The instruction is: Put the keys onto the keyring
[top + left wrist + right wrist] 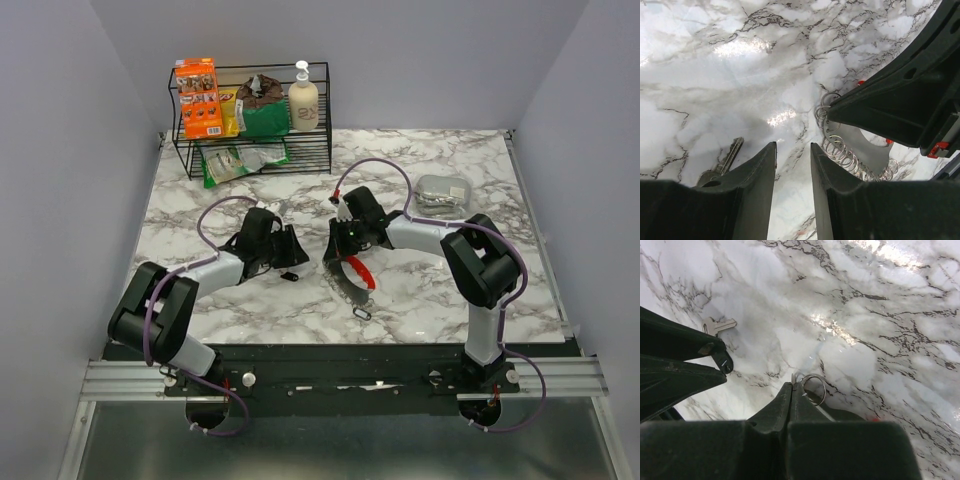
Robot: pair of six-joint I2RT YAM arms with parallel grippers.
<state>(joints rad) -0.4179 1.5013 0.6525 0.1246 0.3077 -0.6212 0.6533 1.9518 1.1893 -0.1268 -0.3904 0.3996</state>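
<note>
The keyring (pixel 357 277), a flat D-shaped piece with a red curved side and a gray side, lies tilted at mid-table with a small dark-rimmed pale piece (pixel 362 314) at its near end. My right gripper (pixel 345 247) is shut on its far end. In the right wrist view the jaws (pixel 792 384) pinch a thin metal edge beside a silver ring (pixel 814 388). A small black-headed key (pixel 291 275) lies flat just near my left gripper (pixel 287 250), which is open and empty. In the left wrist view (pixel 792 145) the key (pixel 725 161) pokes out left of the fingers. Several rings (pixel 840 150) line the gray side.
A black wire rack (pixel 255 150) with snack packs and a pump bottle (pixel 303 100) stands at the back left. A clear plastic container (pixel 441 192) sits at the back right. The two grippers face each other closely at mid-table.
</note>
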